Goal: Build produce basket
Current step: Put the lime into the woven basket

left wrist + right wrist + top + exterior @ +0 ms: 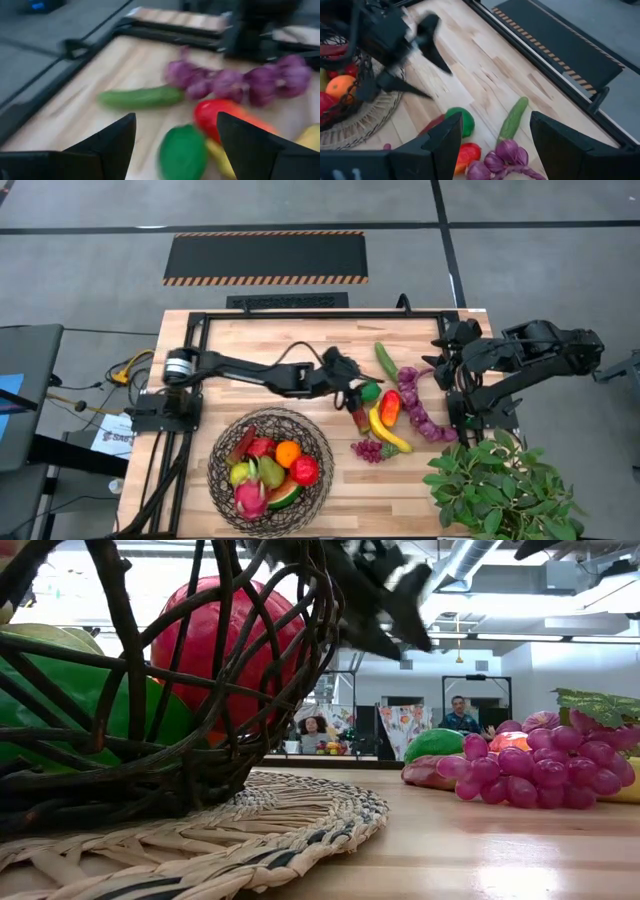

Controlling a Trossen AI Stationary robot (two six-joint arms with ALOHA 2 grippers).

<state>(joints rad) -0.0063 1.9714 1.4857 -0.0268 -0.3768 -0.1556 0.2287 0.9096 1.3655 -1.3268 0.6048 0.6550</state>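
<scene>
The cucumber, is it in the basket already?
No, the cucumber lies on the bare table, well away from the basket.

the basket (224, 442) sits on the table (300, 330) toward the front left, holding an orange (288, 452), a red apple (305, 470), a pink dragonfruit (250, 498) and a watermelon slice (284, 497). the left gripper (352, 395) hovers just beside a green fruit (371, 391), jaws spread. a cucumber (385, 359), banana (387, 432) and grapes (368, 449) lie nearby. the right gripper (446, 346) waits at the table's right edge, behind the leafy plant (500, 485).
</scene>
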